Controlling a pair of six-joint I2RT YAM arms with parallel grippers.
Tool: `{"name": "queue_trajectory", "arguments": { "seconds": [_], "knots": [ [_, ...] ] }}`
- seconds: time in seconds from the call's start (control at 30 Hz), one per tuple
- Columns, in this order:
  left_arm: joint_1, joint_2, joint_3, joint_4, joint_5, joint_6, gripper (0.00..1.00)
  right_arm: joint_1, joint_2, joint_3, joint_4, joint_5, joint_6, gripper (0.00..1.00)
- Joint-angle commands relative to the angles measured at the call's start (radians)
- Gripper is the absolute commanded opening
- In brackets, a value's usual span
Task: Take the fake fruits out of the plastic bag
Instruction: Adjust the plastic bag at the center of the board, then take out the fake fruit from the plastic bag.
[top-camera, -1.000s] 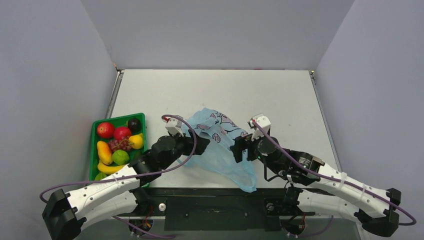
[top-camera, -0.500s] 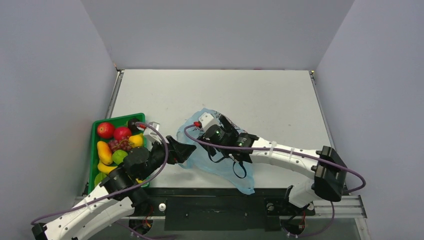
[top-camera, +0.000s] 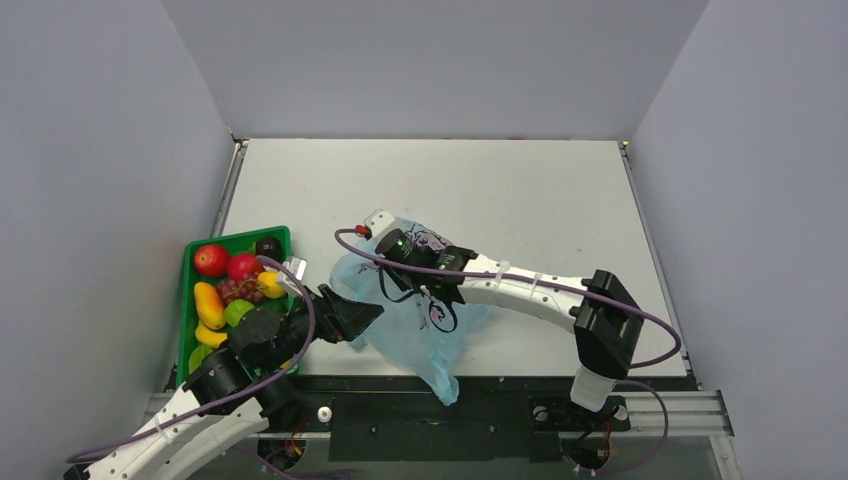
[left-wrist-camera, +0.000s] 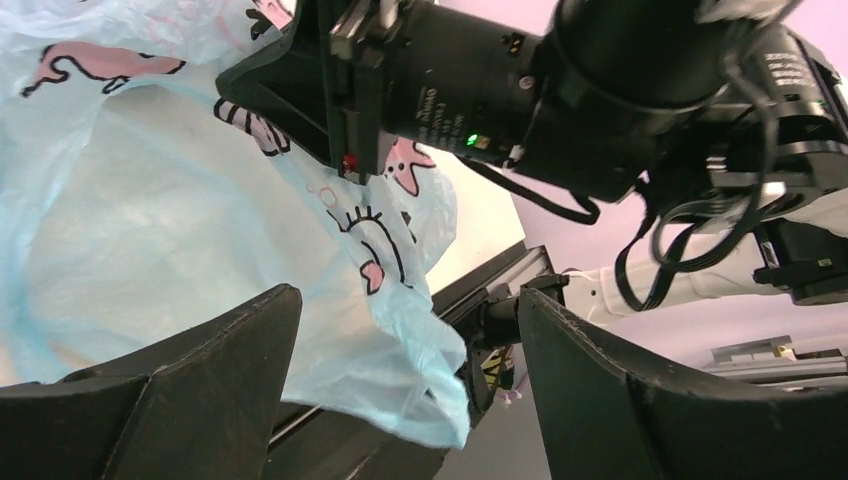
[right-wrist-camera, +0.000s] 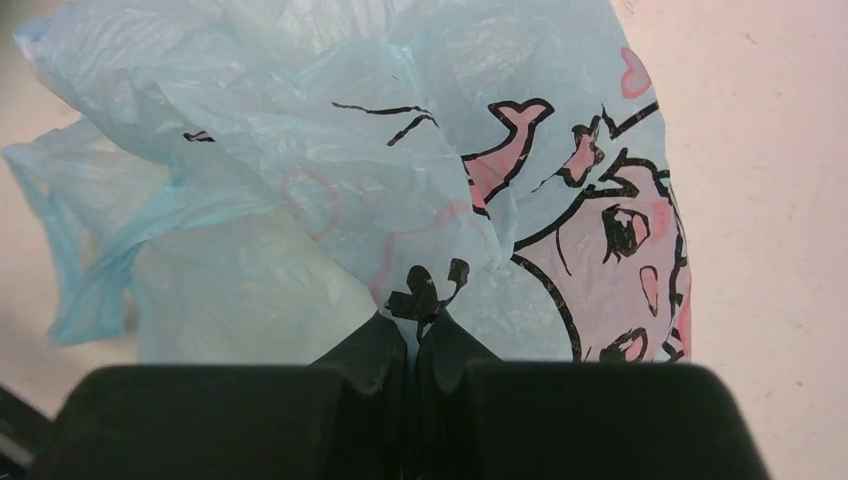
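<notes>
Plastic bag (top-camera: 405, 335) dragged left, overhanging table edge (top-camera: 530, 368)

Green tray (top-camera: 230, 236) sits at the near left of the table (top-camera: 450, 180). Red apple (top-camera: 211, 259) lies in the tray's far-left corner. Second apple (top-camera: 243, 266) lies just right of it, touching. Yellow banana (top-camera: 212, 337) lies toward the near end. Table top is off-white. Plain grey-lilac walls (top-camera: 430, 60) stand on three sides.
</notes>
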Motion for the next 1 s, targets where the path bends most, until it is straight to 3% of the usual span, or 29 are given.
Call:
{"name": "queue_trajectory", "arguments": {
  "seconds": [0.0,0.23,0.43,0.77,0.97],
  "knots": [
    [0.004,0.027,0.022,0.096,0.062,-0.014,0.77,-0.04,-0.117,0.05,0.007,-0.211,0.115,0.0],
    [0.004,0.148,0.034,0.145,0.113,0.006,0.73,-0.184,-0.204,-0.054,0.174,-0.652,0.263,0.0],
    [0.002,0.331,0.067,0.183,0.077,0.071,0.62,-0.305,-0.186,-0.203,0.418,-0.866,0.405,0.0],
    [-0.004,0.607,0.169,0.165,-0.097,0.14,0.43,-0.334,-0.19,-0.26,0.494,-0.855,0.476,0.0],
    [-0.02,0.755,0.255,0.101,-0.165,0.146,0.41,-0.325,-0.208,-0.278,0.489,-0.764,0.539,0.0]
  ]
}}
